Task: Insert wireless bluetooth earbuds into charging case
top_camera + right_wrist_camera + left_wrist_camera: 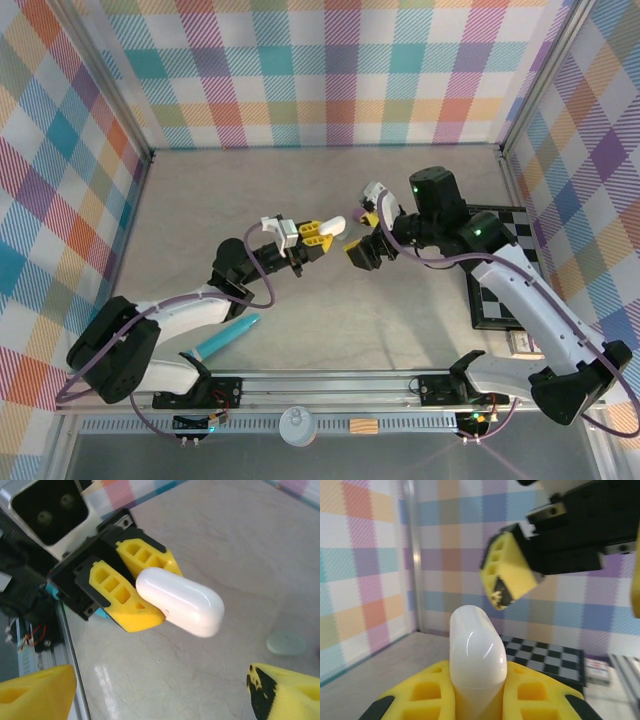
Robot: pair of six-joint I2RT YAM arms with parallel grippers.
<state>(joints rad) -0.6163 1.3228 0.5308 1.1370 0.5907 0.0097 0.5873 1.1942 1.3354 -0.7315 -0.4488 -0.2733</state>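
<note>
The white pebble-shaped charging case (334,224) is held up above the table, and my left gripper (317,232) is shut on its near end. In the left wrist view the case (477,650) stands closed between the yellow fingers (420,695). My right gripper (363,238) is open and faces the case's free end from the right, a short gap away. In the right wrist view the case (180,601) lies ahead of my right gripper (160,695), and nothing is between its fingertips (37,692). The earbuds are out of view.
A small pale-green rounded object (286,643) lies on the table below the case; I cannot tell what it is. A turquoise stick (225,338) lies by the left arm's base. A black-and-white checkered board (505,270) sits at the right edge. Plaid walls enclose the table.
</note>
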